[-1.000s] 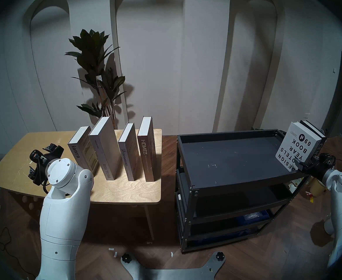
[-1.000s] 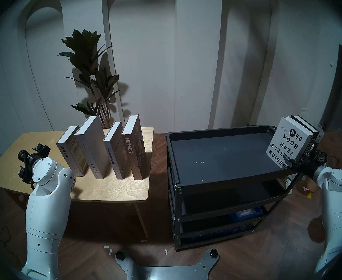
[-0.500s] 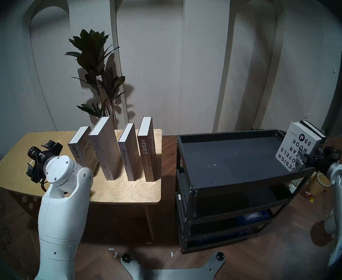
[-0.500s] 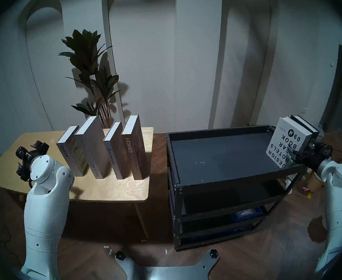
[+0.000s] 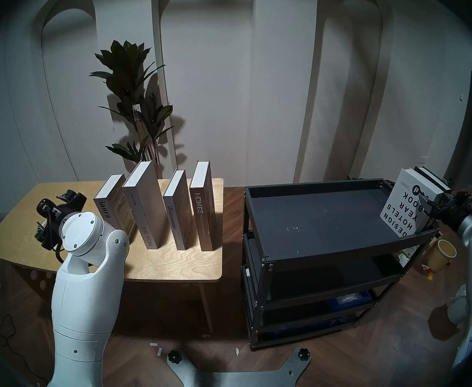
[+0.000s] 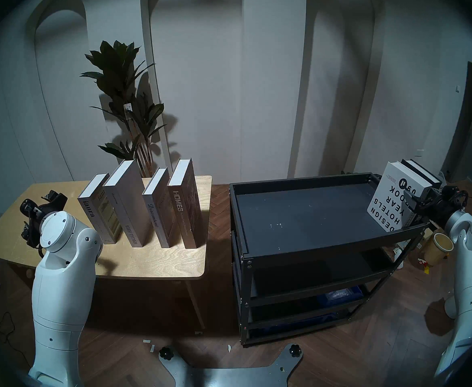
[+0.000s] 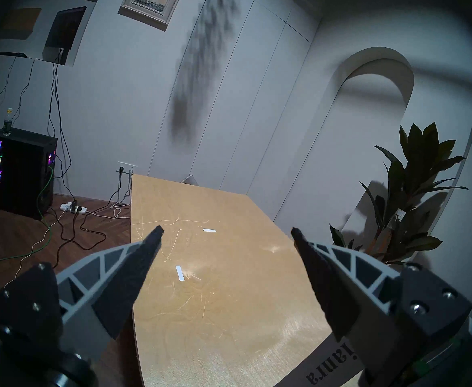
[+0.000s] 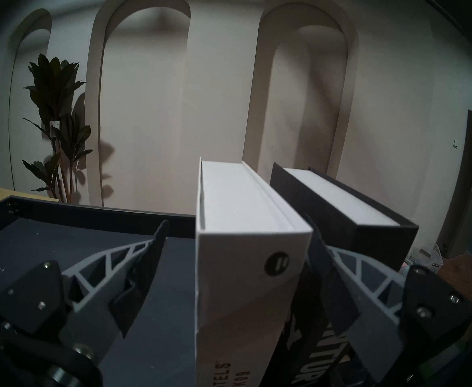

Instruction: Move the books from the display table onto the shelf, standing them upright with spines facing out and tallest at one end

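Two books are stood on the shelf [image 5: 341, 255]; the white book [image 8: 246, 266] is straddled, ungripped, by the wide-open right claw [image 8: 237, 227]. Left claw [image 7: 226, 230], also spread, is held empty over the worktop [image 7: 215, 308].

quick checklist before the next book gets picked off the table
1. Left gripper open and holding nothing: ok.
2. Right gripper open, jaws either side of the white DESIGN HOTELS book: ok; touching it, cannot tell.
3. White book and black book upright on the shelf: ok.
4. Four books on the display table, ianra to HOMES: still to move.
5. Room on the shelf's top tray: ok.
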